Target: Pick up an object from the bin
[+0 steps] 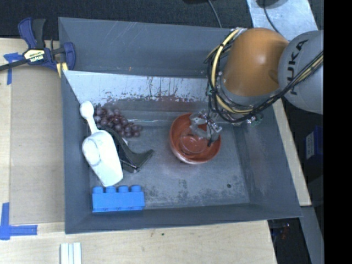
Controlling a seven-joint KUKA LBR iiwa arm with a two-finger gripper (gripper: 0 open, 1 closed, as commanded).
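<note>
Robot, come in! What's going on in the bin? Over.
Gripper low over the red bowl, middle of bin. Bowl sits on the floor. White scoop, grapes, blue block lie left, out of the way.

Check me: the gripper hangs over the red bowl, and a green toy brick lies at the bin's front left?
The toy brick is blue, not green, as the camera view shows. Otherwise right: the gripper hangs over the red bowl, the brick at the bin's front left.
</note>
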